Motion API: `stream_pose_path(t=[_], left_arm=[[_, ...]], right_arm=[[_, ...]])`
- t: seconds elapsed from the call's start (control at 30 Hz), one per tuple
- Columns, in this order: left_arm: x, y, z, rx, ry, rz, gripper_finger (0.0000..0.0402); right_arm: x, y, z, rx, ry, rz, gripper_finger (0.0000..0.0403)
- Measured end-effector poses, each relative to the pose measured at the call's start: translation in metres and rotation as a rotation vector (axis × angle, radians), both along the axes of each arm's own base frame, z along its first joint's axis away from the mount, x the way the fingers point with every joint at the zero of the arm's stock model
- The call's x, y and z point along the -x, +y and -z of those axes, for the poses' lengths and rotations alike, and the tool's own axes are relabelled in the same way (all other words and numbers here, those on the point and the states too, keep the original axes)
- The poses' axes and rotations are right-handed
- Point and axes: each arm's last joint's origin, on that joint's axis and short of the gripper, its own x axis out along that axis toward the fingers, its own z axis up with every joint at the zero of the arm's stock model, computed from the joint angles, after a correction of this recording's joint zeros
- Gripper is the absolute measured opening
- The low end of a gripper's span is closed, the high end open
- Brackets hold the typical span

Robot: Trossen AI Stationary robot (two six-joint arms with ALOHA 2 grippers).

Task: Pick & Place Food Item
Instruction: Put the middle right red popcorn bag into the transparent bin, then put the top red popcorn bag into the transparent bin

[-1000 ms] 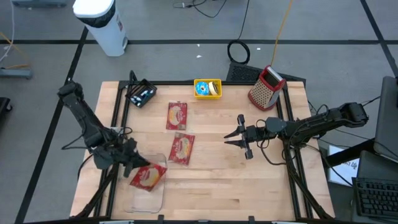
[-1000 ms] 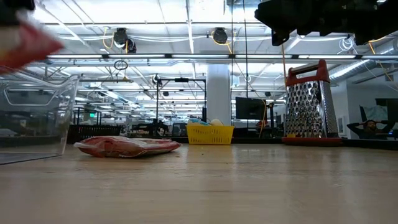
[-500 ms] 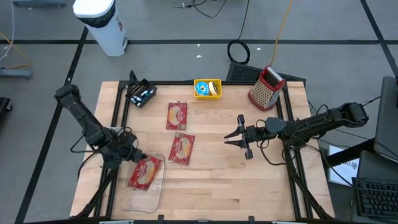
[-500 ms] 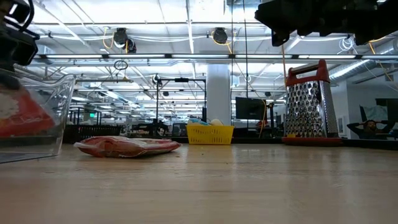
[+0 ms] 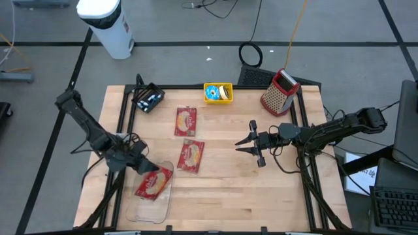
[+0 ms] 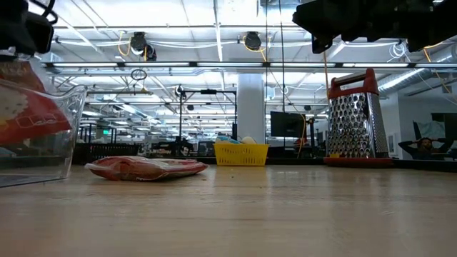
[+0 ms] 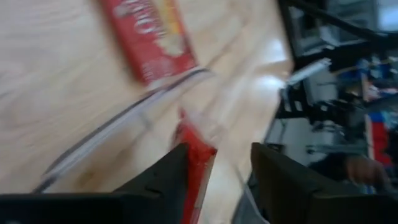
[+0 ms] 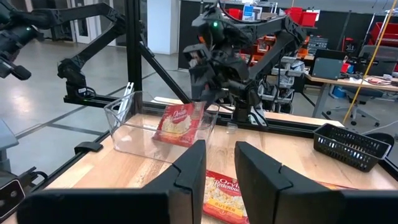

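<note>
One packet (image 5: 154,183) is leaning inside the clear bin (image 5: 149,207) at the desk's (image 5: 261,196) front-left corner, under the left gripper (image 5: 145,164), whose jaws are standing apart beside it. Two packets (image 5: 186,121) (image 5: 191,156) are waiting mid-desk with open room around them. The right gripper (image 5: 246,144) is hovering right of centre, partly open and empty.

Table middle lies open — red packets (image 5: 190,156) flat, grater (image 5: 279,91) and yellow basket (image 5: 217,93) line the far edge.

Grey floor (image 5: 196,26) crossed by dark lines surrounds the wooden table (image 5: 222,196). White cylindrical bin (image 5: 104,26) stands beyond the far left corner. Long ceiling light strips (image 6: 178,32), white pillar (image 6: 250,107), workbenches (image 8: 348,78) further back.
</note>
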Motion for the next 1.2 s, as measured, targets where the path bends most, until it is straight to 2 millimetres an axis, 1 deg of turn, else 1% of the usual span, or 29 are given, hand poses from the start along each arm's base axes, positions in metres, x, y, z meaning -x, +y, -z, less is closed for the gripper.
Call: stream_pose_path(t=[0.13,0.23,0.37,0.47,0.6,0.7,0.77,0.83,0.93,1.1,1.2], left_arm=[[-0.002,0.003,-0.010,-0.043,-0.103,0.047,0.0209],[-0.002,0.005,-0.016,-0.079,-0.169,0.078,0.0229],[-0.002,0.007,-0.020,-0.125,-0.220,0.101,0.0245],[-0.003,0.009,-0.024,-0.197,-0.273,0.105,0.0252],[-0.009,0.011,-0.036,-0.385,-0.426,0.098,0.0255],[-0.013,0.015,-0.046,-0.606,-0.520,0.056,0.0255],[-0.014,0.018,-0.050,-0.748,-0.535,0.017,0.0255],[-0.016,0.021,-0.053,-0.837,-0.538,-0.023,0.0255],[-0.018,0.026,-0.058,-0.967,-0.551,-0.031,0.0255],[-0.025,0.030,-0.058,-1.093,-0.576,0.060,0.0255],[-0.032,0.030,-0.055,-1.129,-0.586,0.148,0.0255]], right_arm=[[0.000,0.000,0.000,0.000,0.000,0.000,0.0077],[0.000,0.000,0.000,0.000,0.000,0.000,0.0077],[0.000,0.000,0.000,0.000,0.000,0.000,0.0077],[0.000,0.000,0.000,0.000,-0.001,0.000,0.0077],[0.000,0.000,0.000,0.004,-0.002,0.000,0.0077],[0.000,0.000,-0.001,0.004,-0.009,0.000,0.0077],[0.000,0.000,-0.002,0.003,-0.019,0.001,0.0077],[0.000,0.000,-0.002,0.002,-0.022,0.001,0.0077],[0.000,0.000,-0.003,0.001,-0.035,0.006,0.0077],[-0.007,0.000,-0.002,-0.013,-0.093,0.009,0.0077],[-0.015,0.000,0.004,-0.021,-0.115,0.073,0.0077]])
